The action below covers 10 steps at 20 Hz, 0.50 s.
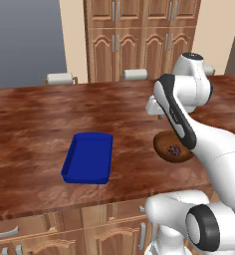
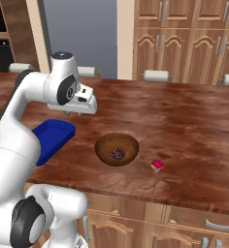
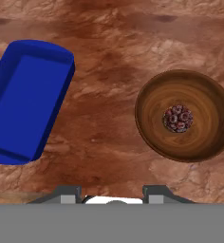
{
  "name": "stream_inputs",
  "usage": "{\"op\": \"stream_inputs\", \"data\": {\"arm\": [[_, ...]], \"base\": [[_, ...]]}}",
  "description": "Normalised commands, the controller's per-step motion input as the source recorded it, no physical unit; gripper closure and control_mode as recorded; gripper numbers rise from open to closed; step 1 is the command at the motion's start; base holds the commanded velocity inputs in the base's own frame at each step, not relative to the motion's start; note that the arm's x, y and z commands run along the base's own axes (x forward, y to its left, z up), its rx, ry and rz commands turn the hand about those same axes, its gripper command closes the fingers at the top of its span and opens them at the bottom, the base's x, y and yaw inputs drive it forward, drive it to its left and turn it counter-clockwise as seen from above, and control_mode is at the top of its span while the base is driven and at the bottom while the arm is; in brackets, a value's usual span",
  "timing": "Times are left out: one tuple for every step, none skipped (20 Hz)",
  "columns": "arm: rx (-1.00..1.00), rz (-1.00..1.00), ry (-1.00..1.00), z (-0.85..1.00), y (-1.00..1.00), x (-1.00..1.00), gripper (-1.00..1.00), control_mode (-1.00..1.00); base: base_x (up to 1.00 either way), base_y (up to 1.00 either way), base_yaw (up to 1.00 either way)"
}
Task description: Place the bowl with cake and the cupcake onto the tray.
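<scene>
The bowl with cake [image 2: 117,149] sits between the tray [image 2: 52,139] and the cupcake [image 2: 156,165].

On the counter [image 2: 194,126] there is one blue tray [image 1: 88,158], one wooden bowl [image 2: 117,149] with one piece of cake [image 2: 118,153], and one cupcake [image 2: 156,166]. Behind it stand maybe four chairs [image 2: 156,75].
</scene>
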Motion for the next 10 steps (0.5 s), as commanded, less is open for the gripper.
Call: {"op": "stream_inputs", "data": {"arm": [[0.0, 0.0, 0.0, 0.0, 0.0, 0.0, -1.0, -1.0], [0.0, 0.0, 0.02, 0.0, 0.0, 0.0, -1.0, -1.0], [0.0, 0.0, 0.04, 0.0, 0.0, 0.0, -1.0, -1.0], [0.0, 0.0, 0.1, 0.0, 0.0, 0.0, -1.0, -1.0], [0.0, 0.0, 0.09, 0.0, 0.0, 0.0, -1.0, -1.0], [0.0, 0.0, 0.1, 0.0, 0.0, 0.0, -1.0, -1.0], [0.0, 0.0, 0.11, 0.0, -0.06, 0.0, -1.0, -1.0], [0.0, 0.0, 0.14, 0.0, -0.04, 0.0, -1.0, -1.0], [0.0, 0.0, 0.13, 0.0, -0.06, 0.0, -1.0, -1.0], [0.0, 0.0, 0.12, -0.06, -0.11, 0.0, -1.0, -1.0]], "base": [[0.0, 0.0, 0.0], [0.0, 0.0, 0.0], [0.0, 0.0, 0.0], [0.0, 0.0, 0.0], [0.0, 0.0, 0.0], [0.0, 0.0, 0.0], [0.0, 0.0, 0.0], [0.0, 0.0, 0.0], [0.0, 0.0, 0.0], [0.0, 0.0, 0.0]]}}
